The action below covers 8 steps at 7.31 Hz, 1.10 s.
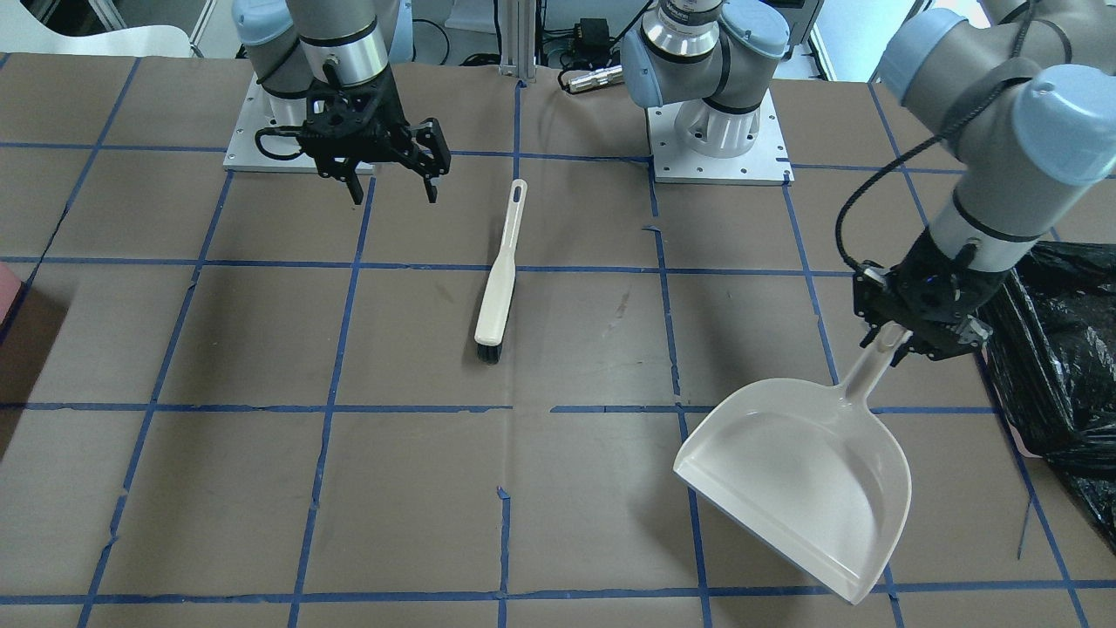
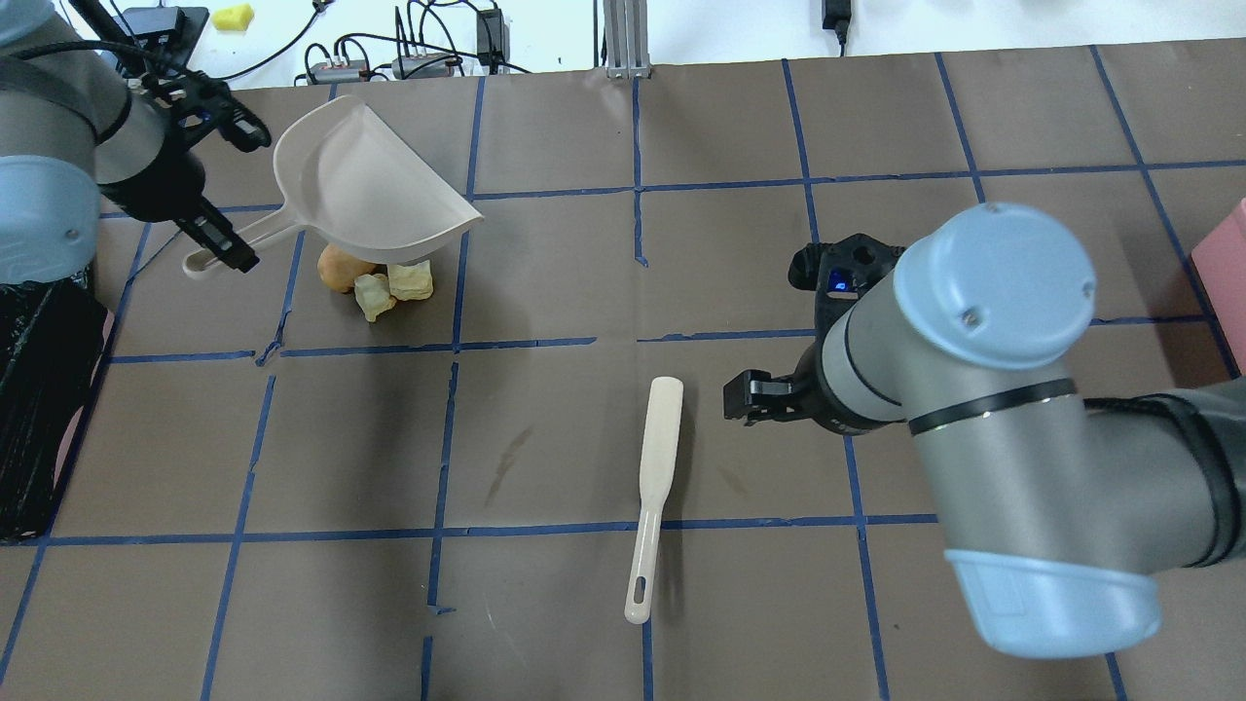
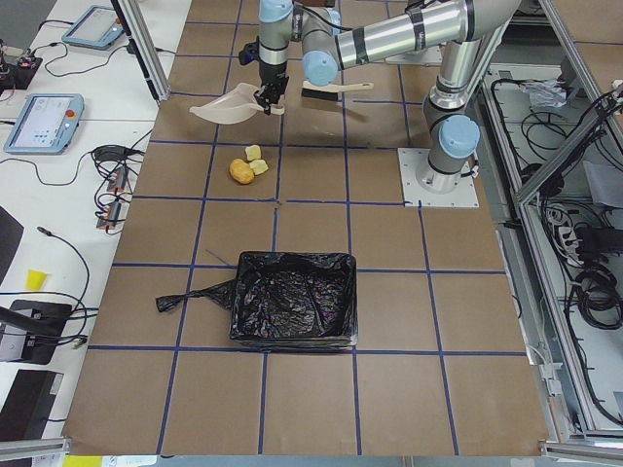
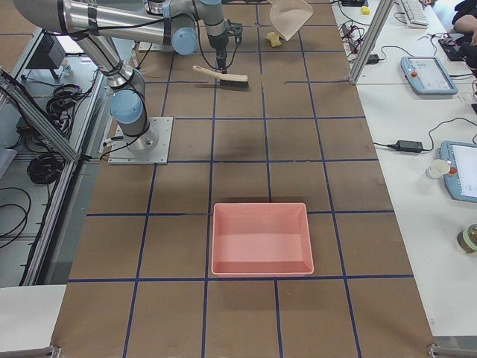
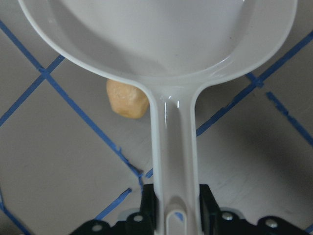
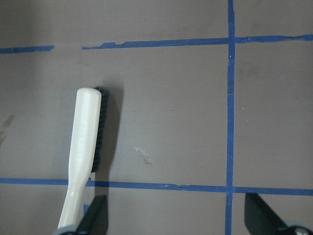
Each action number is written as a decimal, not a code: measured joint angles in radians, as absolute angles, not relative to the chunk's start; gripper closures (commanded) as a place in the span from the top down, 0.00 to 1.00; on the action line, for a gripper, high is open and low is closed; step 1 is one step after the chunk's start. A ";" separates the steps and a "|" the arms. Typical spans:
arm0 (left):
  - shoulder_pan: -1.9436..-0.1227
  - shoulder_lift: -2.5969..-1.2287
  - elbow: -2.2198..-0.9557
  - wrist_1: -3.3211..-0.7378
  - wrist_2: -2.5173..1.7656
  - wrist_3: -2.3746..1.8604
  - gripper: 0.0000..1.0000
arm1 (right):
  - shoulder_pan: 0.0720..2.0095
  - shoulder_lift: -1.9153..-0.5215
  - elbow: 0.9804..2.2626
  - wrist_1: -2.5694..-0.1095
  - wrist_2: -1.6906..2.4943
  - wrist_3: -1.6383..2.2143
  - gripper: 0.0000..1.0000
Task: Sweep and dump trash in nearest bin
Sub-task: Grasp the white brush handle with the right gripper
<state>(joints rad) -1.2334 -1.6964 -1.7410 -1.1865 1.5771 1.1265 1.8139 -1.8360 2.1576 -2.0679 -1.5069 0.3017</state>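
My left gripper (image 1: 898,336) (image 2: 227,253) (image 5: 176,213) is shut on the handle of a white dustpan (image 1: 802,471) (image 2: 365,185) (image 5: 161,39) and holds it tilted above the table. Several yellow and orange trash pieces (image 2: 375,282) (image 3: 248,167) lie on the table under the pan's edge; one orange piece (image 5: 127,100) shows beside the handle. The white brush (image 1: 500,279) (image 2: 654,487) (image 6: 83,161) lies flat mid-table. My right gripper (image 1: 392,187) (image 6: 178,220) hangs open and empty above the table, just beside the brush. The black-lined bin (image 1: 1064,349) (image 2: 39,409) (image 3: 292,297) stands at the left arm's end of the table.
A pink open box (image 4: 261,239) (image 2: 1227,263) stands at the right arm's end of the table. Both arm bases (image 1: 715,131) sit at the table's back edge. Brown paper with blue tape lines covers the table (image 2: 545,428).
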 measured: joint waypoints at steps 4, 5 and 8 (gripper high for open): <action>-1.010 -1.745 -1.727 -1.210 1.506 1.575 0.07 | 2.030 -1.760 2.192 -2.165 -1.541 0.583 0.98; -0.965 -1.757 -1.716 -1.212 1.500 1.658 0.07 | 2.085 -1.713 2.192 -2.200 -1.564 0.639 0.99; -0.911 -1.836 -1.638 -1.204 1.524 1.827 0.07 | 2.181 -1.525 2.187 -2.362 -1.639 0.755 1.00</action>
<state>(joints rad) -0.9108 -1.8360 -1.6381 -1.2035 1.5237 1.8268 2.1806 -1.5254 2.1867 -2.3616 -1.6392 0.7546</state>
